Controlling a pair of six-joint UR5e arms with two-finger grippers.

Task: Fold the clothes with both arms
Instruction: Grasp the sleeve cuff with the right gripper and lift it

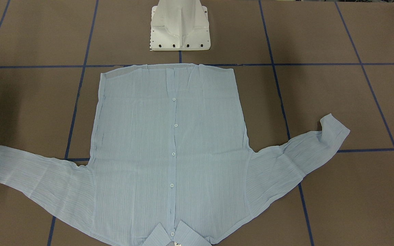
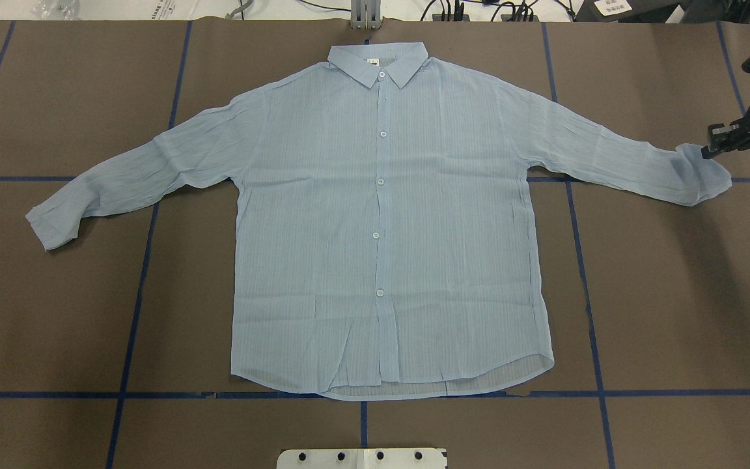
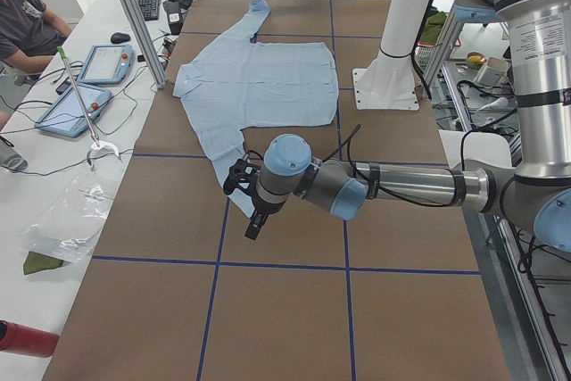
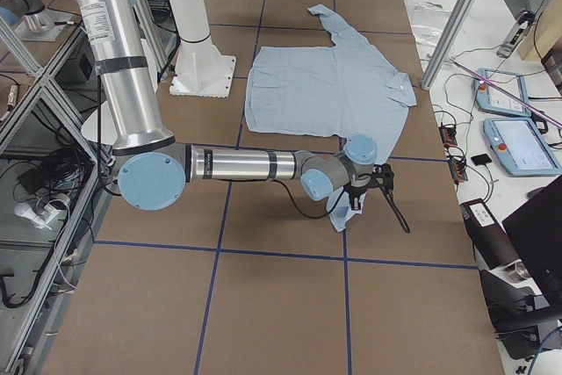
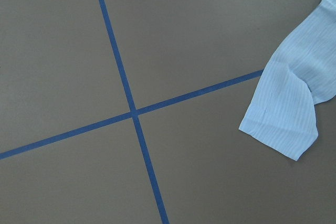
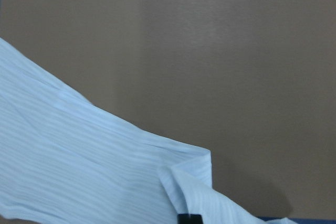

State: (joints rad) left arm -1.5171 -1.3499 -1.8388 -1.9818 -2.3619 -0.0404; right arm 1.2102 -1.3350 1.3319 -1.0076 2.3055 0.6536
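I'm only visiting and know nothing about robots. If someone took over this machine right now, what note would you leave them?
Shirt: flat on the table, buttoned front up, collar away from the robot, both sleeves spread out.
Right gripper: at the right cuff; it is shut.
Left gripper: near the left cuff; I cannot tell whether it is open or shut.
Done: no fold yet.
Left: all the folding.
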